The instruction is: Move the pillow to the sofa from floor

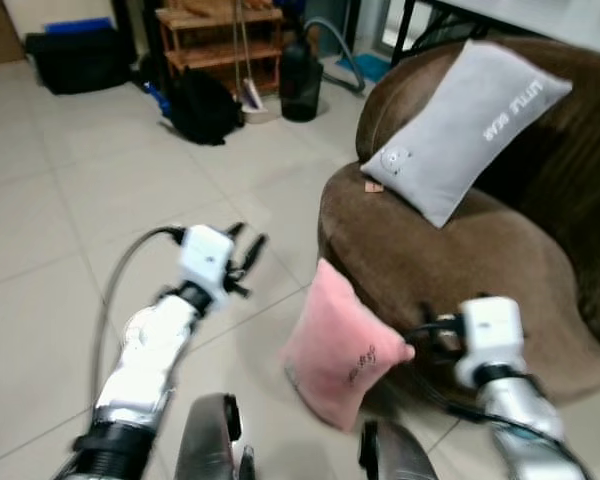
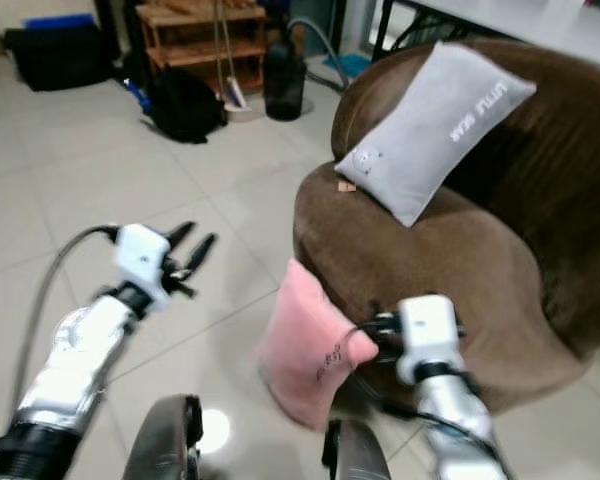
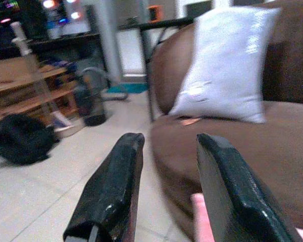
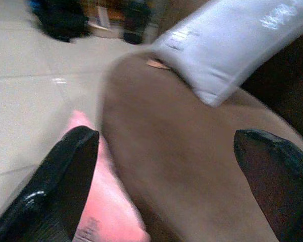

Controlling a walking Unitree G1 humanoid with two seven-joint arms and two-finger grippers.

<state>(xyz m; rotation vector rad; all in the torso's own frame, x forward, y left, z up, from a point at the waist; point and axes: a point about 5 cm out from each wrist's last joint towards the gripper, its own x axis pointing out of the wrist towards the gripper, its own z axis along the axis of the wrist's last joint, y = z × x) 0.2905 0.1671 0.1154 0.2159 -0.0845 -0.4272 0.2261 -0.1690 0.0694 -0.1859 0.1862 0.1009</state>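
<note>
While the brown sofa (image 1: 450, 250) takes up the right side of the scene, a grey pillow (image 1: 465, 125) leans against its back, with a small tan scrap (image 1: 373, 186) lying on the seat just beside the pillow's lower corner. The tiled floor (image 1: 70, 220) spreads to the left, and far back on it stand a wooden shelf (image 1: 220, 45), a black backpack (image 1: 202, 105) and a dark bottle (image 1: 300, 82). The pink pillow (image 1: 342, 350) stands on edge on the floor, propped against the sofa's front. The right gripper (image 4: 166, 171) is spread wide at the pillow's sofa-side corner: one finger lies over the pink cloth, the other hangs above the brown seat, and it has hold of nothing. The left gripper (image 3: 166, 186) hovers above the floor to the left of the pink pillow, near it but apart, its fingers (image 3: 111, 191) parted with nothing between them.
</note>
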